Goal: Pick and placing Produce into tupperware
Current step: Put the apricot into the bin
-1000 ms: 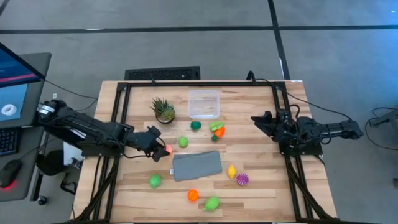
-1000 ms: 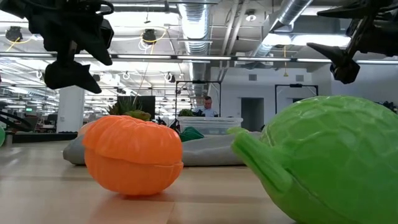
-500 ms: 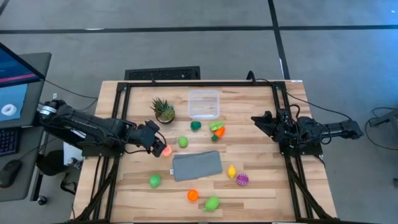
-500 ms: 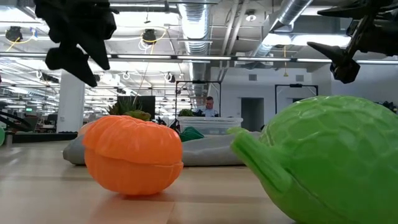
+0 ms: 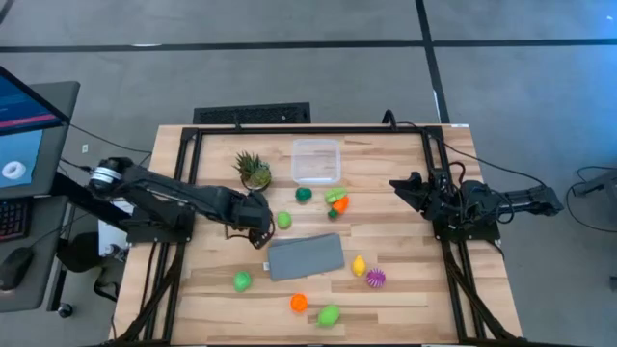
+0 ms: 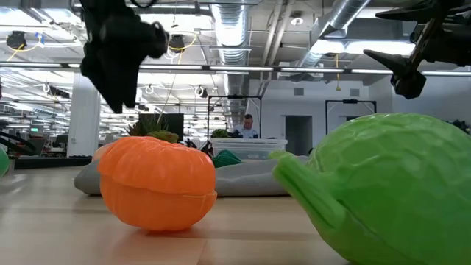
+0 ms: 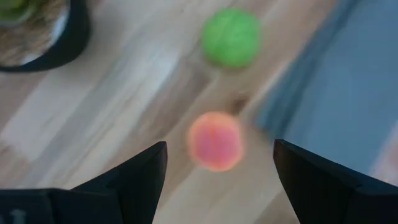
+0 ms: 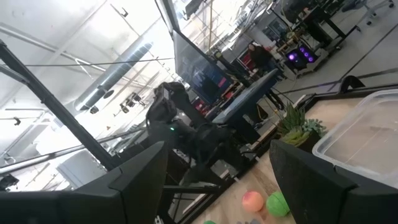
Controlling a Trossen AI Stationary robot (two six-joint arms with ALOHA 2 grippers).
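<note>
I cannot read any text, label, brand, number or sign in my views. The monitor (image 5: 24, 125) beside the surface shows only blue and red areas, with no letters that I can make out. The screens (image 8: 202, 74) in the room behind are too far and too small for me to read.

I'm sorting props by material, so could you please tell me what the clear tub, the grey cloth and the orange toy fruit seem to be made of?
Clear tub: likely thin plastic, see-through; the wood shows through it.
Grey cloth: seemingly soft fabric, matte, with slightly uneven edges.
Orange toy fruit: probably moulded plastic, smooth with a slight sheen, with a seam around its middle.
</note>
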